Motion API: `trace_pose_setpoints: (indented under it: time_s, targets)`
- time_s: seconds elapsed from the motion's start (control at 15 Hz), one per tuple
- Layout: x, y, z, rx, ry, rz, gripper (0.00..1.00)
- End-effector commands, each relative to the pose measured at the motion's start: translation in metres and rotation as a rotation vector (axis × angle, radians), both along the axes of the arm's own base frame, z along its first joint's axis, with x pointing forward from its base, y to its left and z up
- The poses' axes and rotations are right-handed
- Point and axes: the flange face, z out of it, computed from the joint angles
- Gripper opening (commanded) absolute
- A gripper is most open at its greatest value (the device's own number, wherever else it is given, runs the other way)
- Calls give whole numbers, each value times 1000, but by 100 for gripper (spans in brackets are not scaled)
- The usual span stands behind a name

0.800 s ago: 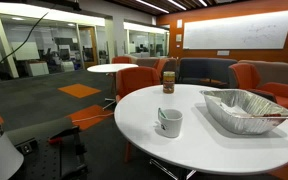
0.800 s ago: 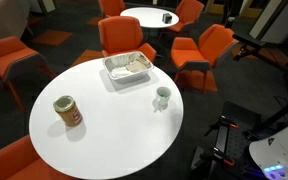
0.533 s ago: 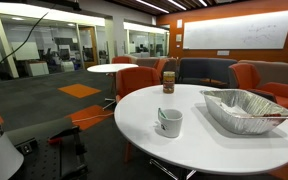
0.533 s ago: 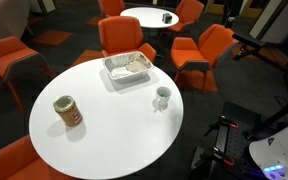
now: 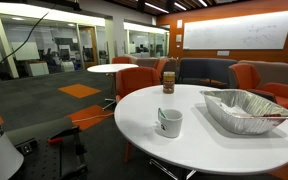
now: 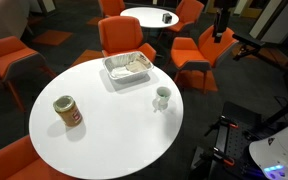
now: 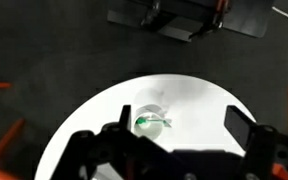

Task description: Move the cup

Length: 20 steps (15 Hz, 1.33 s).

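Note:
The cup (image 5: 169, 122) is a small white mug with a dark mark, standing upright near the edge of the round white table (image 5: 199, 152). It also shows in the other exterior view (image 6: 162, 98) and from above in the wrist view (image 7: 149, 119), with its handle to one side. My gripper (image 7: 179, 125) hangs high above the table, open and empty, with the cup close to one finger in the picture. In an exterior view the arm's dark end (image 6: 221, 18) shows high at the top, well above the cup.
A large foil tray (image 5: 246, 108) (image 6: 129, 68) and a brown jar with a light lid (image 5: 168, 82) (image 6: 68, 111) stand on the same table. Orange chairs (image 6: 122, 36) ring it. A second round table (image 6: 156, 17) stands behind.
The arm's dark end has come into an exterior view at the top. The cup, tray and jar have not moved.

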Motion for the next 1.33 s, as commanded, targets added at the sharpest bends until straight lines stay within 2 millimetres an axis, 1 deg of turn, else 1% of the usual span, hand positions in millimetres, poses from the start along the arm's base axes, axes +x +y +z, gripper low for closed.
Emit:
trace_pose_setpoints:
  time_s: [0.0, 0.13, 0.33, 0.6, 0.8, 1.0, 1.13, 1.27]
  targets:
    - [13, 9, -55, 0, -21, -43, 100]
    - [21, 14, -98, -5, -46, -42, 100]
    - [29, 23, -155, -23, -103, -31, 100]
    - [43, 32, -217, -79, -182, -53, 100]
    - [52, 34, -258, -84, -176, -61, 100]
    - [60, 31, -296, -62, -140, -87, 100]
    - [68, 25, -313, -42, -128, -126, 100]
    - [79, 19, -321, -12, -129, -159, 100]
